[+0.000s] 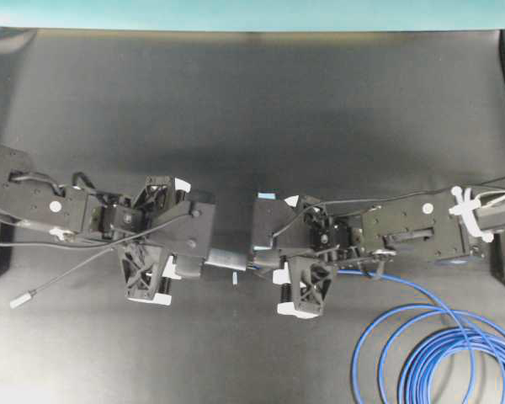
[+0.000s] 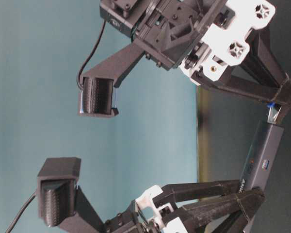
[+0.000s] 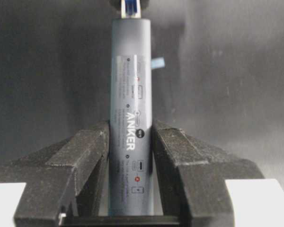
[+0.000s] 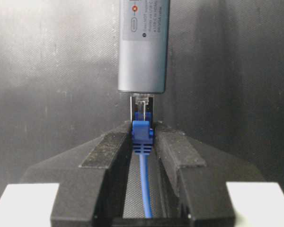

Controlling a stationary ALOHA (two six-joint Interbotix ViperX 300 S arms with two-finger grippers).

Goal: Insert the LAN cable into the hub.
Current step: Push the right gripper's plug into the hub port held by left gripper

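The hub [image 3: 131,109], a slim dark-grey bar with white lettering, is clamped between my left gripper's [image 3: 131,142] fingers and held above the table. It also shows in the overhead view [image 1: 225,257]. My right gripper [image 4: 143,135] is shut on the blue boot of the LAN cable [image 4: 143,179]. The clear plug [image 4: 142,106] meets the end face of the hub [image 4: 143,47], and a short length of plug shows between them. The two grippers face each other at the table's middle, left [image 1: 204,259] and right [image 1: 257,263]. The blue cable's loops [image 1: 438,353] lie at the front right.
The hub's thin grey lead [image 1: 71,275] trails to the front left and ends in a small silver plug [image 1: 21,299]. The black table mat [image 1: 252,109] spreads all round. A small light-blue tape piece [image 1: 265,195] lies between the grippers.
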